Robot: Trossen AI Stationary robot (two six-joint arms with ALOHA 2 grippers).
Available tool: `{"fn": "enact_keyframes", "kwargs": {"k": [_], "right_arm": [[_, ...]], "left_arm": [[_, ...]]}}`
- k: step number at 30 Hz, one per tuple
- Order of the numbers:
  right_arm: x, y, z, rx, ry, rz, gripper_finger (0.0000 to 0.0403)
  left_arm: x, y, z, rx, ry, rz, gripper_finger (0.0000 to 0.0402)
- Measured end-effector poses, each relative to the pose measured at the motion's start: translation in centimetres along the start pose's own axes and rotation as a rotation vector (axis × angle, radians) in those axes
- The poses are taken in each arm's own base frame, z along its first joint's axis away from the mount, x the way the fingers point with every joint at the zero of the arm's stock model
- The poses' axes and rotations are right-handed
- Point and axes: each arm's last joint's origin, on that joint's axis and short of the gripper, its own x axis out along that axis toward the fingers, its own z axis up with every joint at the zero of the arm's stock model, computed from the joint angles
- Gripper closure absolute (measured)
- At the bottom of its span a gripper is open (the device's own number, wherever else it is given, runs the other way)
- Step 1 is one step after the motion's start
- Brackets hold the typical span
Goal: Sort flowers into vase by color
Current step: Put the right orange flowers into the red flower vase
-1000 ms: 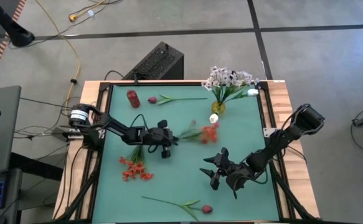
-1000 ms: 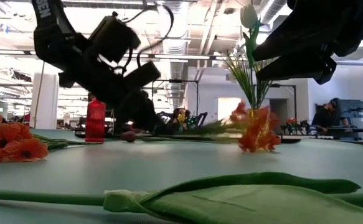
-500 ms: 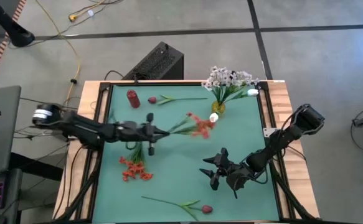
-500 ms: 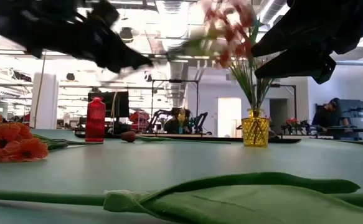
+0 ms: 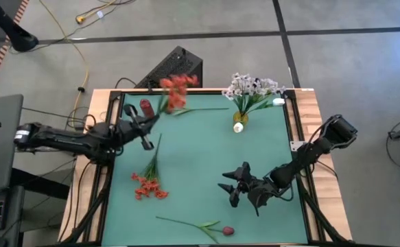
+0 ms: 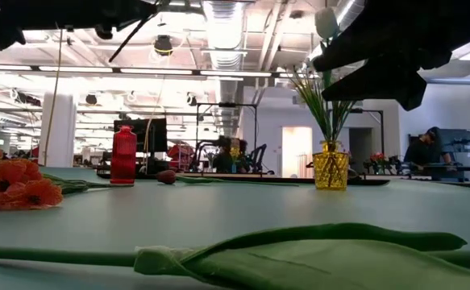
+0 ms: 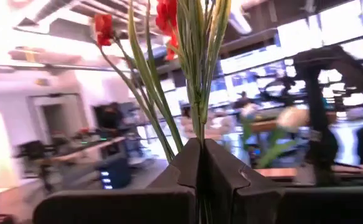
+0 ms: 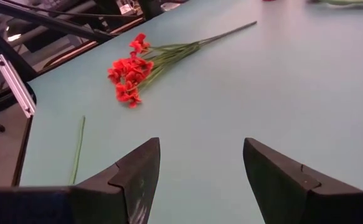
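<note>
Orange-red spray point(image 5: 176, 90) clamped in L gripper point(image 5: 147, 122); no legible writing.

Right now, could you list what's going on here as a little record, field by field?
left gripper: shut on orange spray, lifted near the red vase
right gripper: open, hovering over the mat, holding nothing
yellow vase: holds white flowers
on mat: second orange spray, pink bud near front edge, another pink bud by the red vase
</note>
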Motion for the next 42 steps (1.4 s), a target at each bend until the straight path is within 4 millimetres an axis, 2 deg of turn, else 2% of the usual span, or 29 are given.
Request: {"fn": "enact_keyframes", "kwargs": {"k": [7, 15, 18, 23, 28, 35, 42], "right_arm": [[0.3, -0.2, 0.2, -0.007, -0.005, -0.011, 0.0149], [1.0, -0.5, 1.0, -0.082, -0.034, -0.025, 0.0149], [1.1, -0.4, 1.4, -0.108, -0.056, -0.011, 0.0149], [1.1, -0.2, 1.5, -0.139, -0.07, 0.0, 0.0149], [1.2, -0.3, 1.6, -0.153, -0.072, -0.006, 0.0149], [1.9, -0.9, 2.2, -0.175, -0.085, -0.037, 0.0149], [2.8, -1.6, 3.0, -0.341, -0.089, -0.06, 0.0149]], "left_arm": [[0.6, 2.3, -0.9, 0.072, 0.049, 0.126, 0.0401], [0.9, 4.9, -1.6, 0.044, 0.018, 0.048, 0.0401], [0.3, 5.8, -1.6, -0.006, -0.009, 0.025, 0.0401], [-1.9, 6.5, -1.4, -0.041, -0.101, 0.051, 0.0401], [-3.3, 6.8, -2.7, 0.016, -0.087, 0.119, 0.0401], [-3.6, 8.5, -4.1, -0.085, -0.096, 0.192, 0.0401], [-3.3, 9.4, -4.4, -0.122, -0.14, 0.182, 0.0401]]}}
